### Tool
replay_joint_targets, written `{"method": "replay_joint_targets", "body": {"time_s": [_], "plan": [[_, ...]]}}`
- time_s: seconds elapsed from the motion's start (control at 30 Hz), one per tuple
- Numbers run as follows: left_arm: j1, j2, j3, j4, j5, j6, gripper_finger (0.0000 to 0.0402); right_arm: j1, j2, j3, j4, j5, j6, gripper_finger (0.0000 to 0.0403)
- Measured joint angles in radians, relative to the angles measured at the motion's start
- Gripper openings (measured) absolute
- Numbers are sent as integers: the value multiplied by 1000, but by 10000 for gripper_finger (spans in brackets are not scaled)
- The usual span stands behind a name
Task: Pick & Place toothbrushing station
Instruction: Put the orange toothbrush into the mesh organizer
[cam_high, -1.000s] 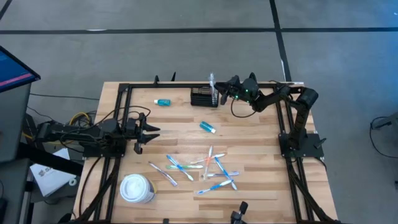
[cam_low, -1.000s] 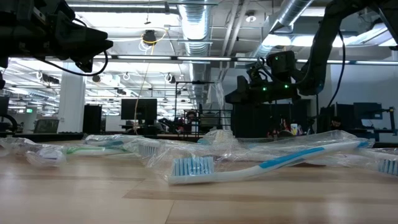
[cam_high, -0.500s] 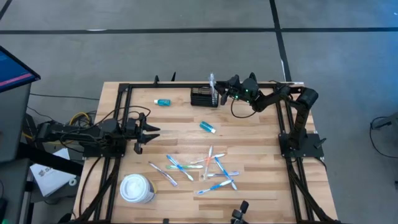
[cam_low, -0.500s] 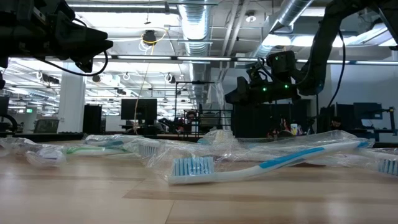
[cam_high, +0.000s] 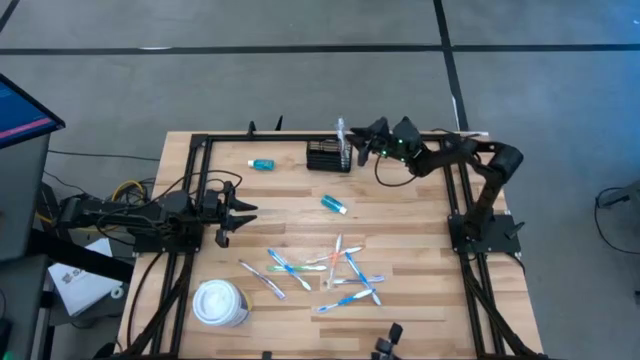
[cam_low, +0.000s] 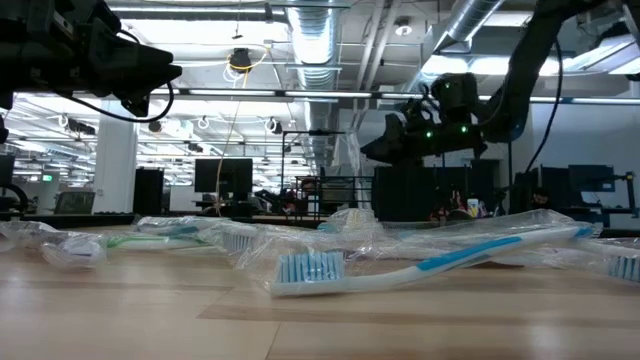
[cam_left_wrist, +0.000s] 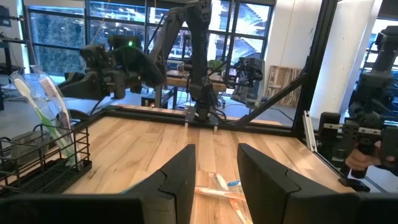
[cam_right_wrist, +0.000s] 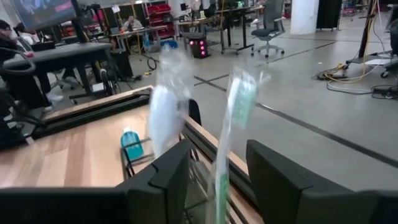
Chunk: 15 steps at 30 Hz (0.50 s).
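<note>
Your right tool (cam_high: 367, 141) stands open beside the organiser (cam_high: 327, 156) — back straight off, clearing the upright toothbrushes (cam_right_wrist: 231, 134).

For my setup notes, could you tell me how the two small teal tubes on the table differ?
The far tube lies near the table's back edge, left of the organiser, and is turned crosswise. The nearer tube lies farther in, toward the table's middle, and is angled diagonally. Both are small, teal and flat on the wood.

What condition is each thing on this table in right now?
Wire-mesh organiser: upright, wrapped toothbrushes standing in it.
Right gripper: open, beside the organiser.
Left gripper: open, empty, over the table's left.
White tub: upright, lidded.
Loose toothbrushes: lying flat.
</note>
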<state>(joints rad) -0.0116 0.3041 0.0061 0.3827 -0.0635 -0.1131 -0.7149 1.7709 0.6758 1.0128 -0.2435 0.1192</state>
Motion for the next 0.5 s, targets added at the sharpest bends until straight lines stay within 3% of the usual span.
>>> {"method": "replay_joint_targets", "body": {"time_s": [0.5], "plan": [[0,0,0,0,0,0,113,1,-293,0,-584,4,-147,141]]}}
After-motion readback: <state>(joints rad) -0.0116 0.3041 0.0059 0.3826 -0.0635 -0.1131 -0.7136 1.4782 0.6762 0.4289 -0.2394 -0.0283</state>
